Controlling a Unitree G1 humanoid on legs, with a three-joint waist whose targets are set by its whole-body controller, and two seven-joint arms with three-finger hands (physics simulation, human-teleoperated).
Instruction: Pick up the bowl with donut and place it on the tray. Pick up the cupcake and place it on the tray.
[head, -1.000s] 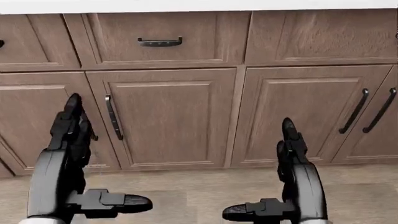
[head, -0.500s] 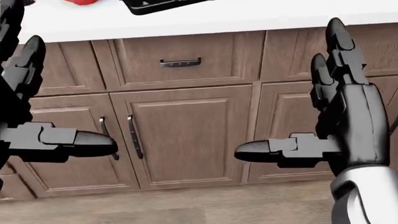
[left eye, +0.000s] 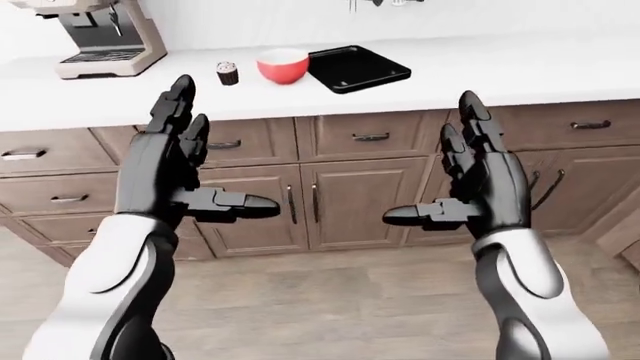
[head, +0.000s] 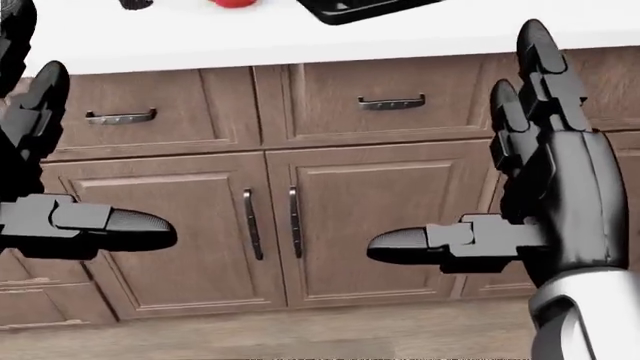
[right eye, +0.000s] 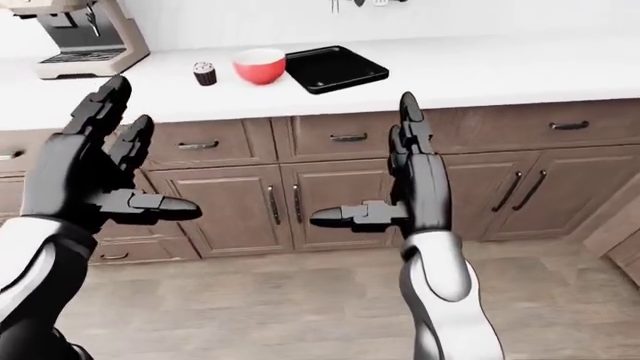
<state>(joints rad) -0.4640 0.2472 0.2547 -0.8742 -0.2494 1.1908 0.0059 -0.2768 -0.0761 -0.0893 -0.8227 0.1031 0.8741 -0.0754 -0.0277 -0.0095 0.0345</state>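
Change: since the earlier head-view pictures the camera tilted up and shifted; the whole picture moved, bringing the bench edge and more of the things on it into the top of the view, while both hands rose higher against the cabinet doors.
Left hand (left eye: 185, 161): open, fingers pointed up and thumb out to the right, holding nothing, well short of the bench.
Right hand (left eye: 470, 180): likewise open and empty, thumb pointing left, held before the cabinet doors (head: 290, 225).
Bowl (left eye: 283, 65): red, stood on the white bench (left eye: 520, 71) just left of the tray; no donut could be made out inside it from this angle.
Cupcake (left eye: 228, 73): small, dark, upright, just left of the bowl and apart from it.
Tray (left eye: 358, 67): black, flat, empty as far as it showed.
Coffee machine (left eye: 100, 37): at the far left of the bench.
Handling: the bowl was probably rigid, light and smooth, best pinched at the rim or cupped at its sides and kept level; the cupcake was likely soft, so gripped lightly low on its wrapper.
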